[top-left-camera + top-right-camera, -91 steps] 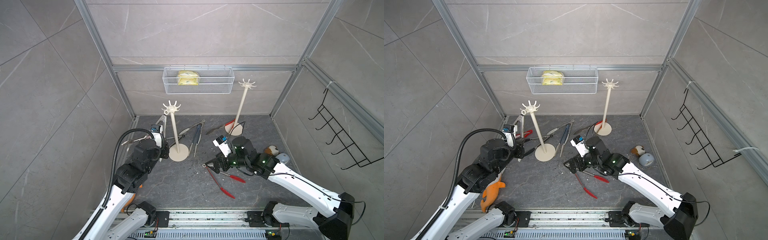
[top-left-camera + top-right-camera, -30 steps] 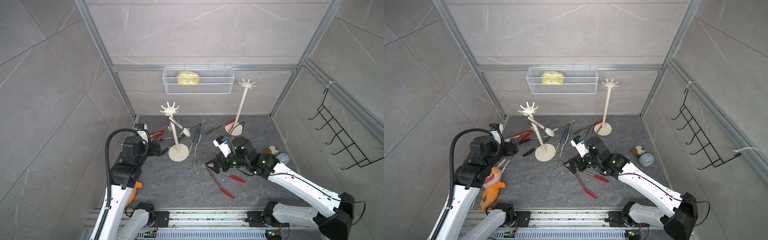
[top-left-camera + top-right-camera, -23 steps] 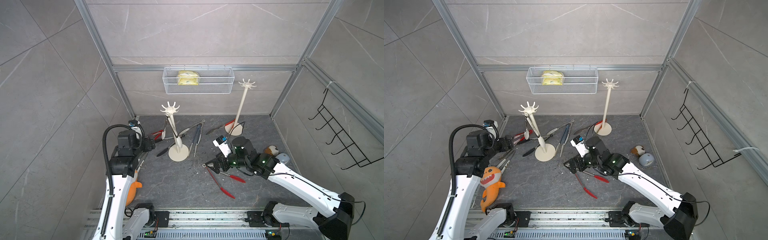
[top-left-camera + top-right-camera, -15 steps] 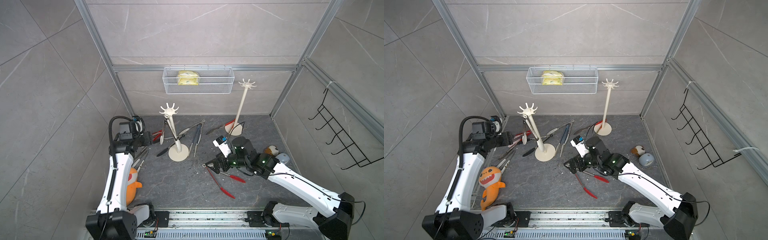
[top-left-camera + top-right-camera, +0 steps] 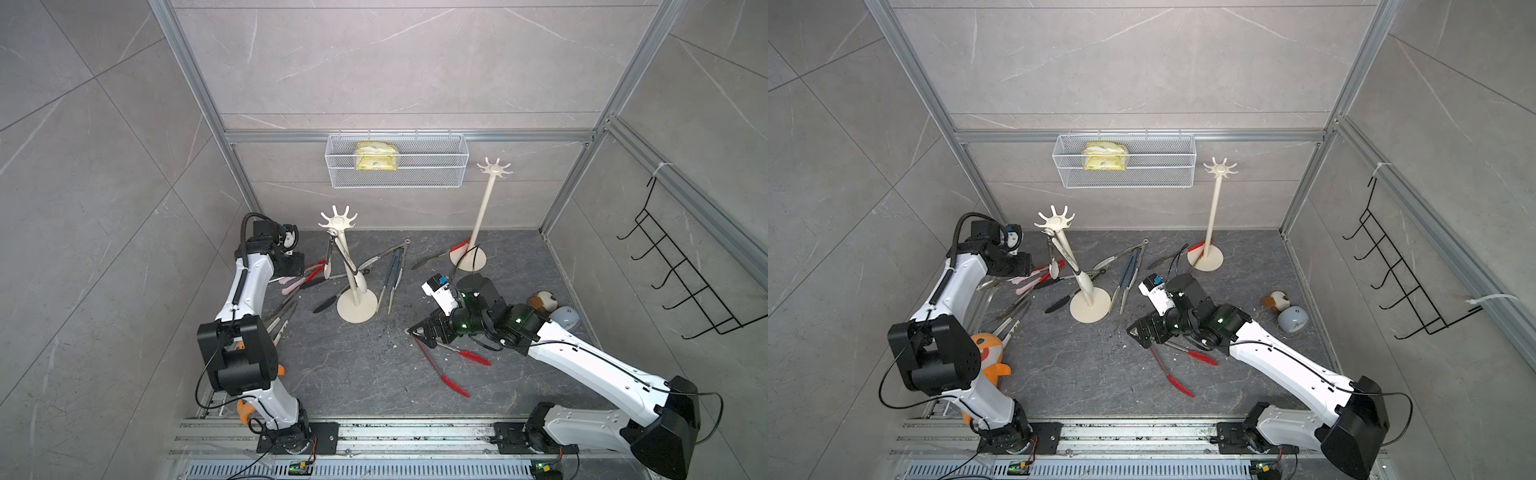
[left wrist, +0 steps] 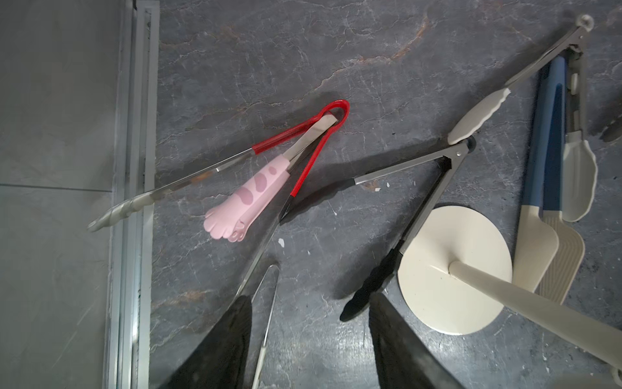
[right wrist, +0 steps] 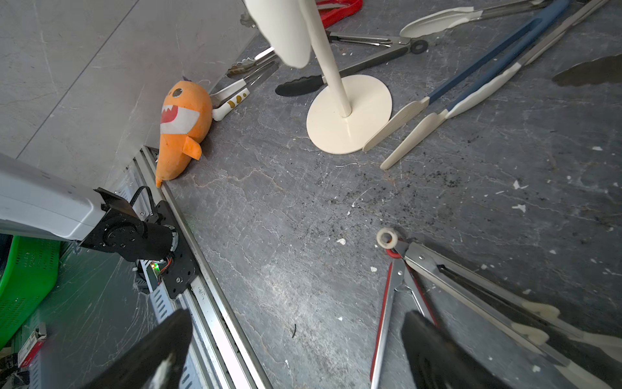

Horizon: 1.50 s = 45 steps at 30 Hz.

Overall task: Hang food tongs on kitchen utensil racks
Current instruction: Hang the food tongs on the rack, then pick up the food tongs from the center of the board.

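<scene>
A cream utensil rack (image 5: 356, 305) stands left of the middle, with cream-tipped food tongs (image 5: 329, 259) hanging from a hook of it. A taller rack (image 5: 478, 224) stands at the back right, bare. My left gripper (image 6: 309, 336) hovers open over the floor near the left wall, above pink paw tongs (image 6: 249, 198) and red-handled tongs (image 6: 313, 134); a thin steel arm runs beside one finger (image 6: 232, 336). My right gripper (image 7: 296, 340) is open beside the ring end of red-tipped tongs (image 5: 440, 361), holding nothing.
Several more tongs lie around the left rack's base, blue-handled ones (image 5: 395, 270) among them. An orange plush (image 5: 988, 353) lies by the left wall. A small plush (image 5: 542, 300) and a grey bowl (image 5: 564, 318) sit at the right. A wire basket (image 5: 397, 170) and a black hook rack (image 5: 681, 286) hang on the walls.
My left arm has drawn back from the left rack toward the left wall, and its jaws have widened. The cream-tipped tongs stay hanging on the rack. The right arm has not moved.
</scene>
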{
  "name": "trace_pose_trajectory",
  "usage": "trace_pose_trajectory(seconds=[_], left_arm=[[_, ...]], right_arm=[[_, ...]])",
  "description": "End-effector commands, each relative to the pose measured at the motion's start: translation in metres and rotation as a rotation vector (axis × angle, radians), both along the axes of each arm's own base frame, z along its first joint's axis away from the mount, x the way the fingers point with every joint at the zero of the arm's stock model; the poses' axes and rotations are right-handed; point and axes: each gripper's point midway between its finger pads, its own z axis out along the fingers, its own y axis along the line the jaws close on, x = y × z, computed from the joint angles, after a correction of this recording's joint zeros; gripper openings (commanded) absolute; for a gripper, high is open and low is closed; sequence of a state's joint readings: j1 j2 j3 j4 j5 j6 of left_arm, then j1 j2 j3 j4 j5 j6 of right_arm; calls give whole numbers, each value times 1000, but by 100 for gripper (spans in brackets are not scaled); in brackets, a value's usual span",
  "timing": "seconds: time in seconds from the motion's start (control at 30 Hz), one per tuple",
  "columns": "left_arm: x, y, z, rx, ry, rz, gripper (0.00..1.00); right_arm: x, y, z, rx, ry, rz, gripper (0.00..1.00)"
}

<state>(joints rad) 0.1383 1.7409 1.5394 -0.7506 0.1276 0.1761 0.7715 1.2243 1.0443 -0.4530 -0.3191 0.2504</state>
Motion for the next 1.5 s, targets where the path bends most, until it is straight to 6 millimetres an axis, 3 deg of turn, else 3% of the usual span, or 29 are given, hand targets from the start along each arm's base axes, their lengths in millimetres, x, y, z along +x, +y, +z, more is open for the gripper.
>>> trace_pose_trajectory(seconds=[0.0,0.53,0.73,1.47], left_arm=[[5,-6,-13,-17,45,-68,55],[62,-18,-73,46,120,-120,45],[71,-27,-90,73,140,-148,42],[92,-16,-126,130,161,-119,33]], right_arm=[[0,1,-5,-3,29,-3,99],[-2,0,-20,-29,75,-7,99],[-3,-1,-23,-34,83,-11,99],[-3,-1,-30,-51,107,-15,99]])
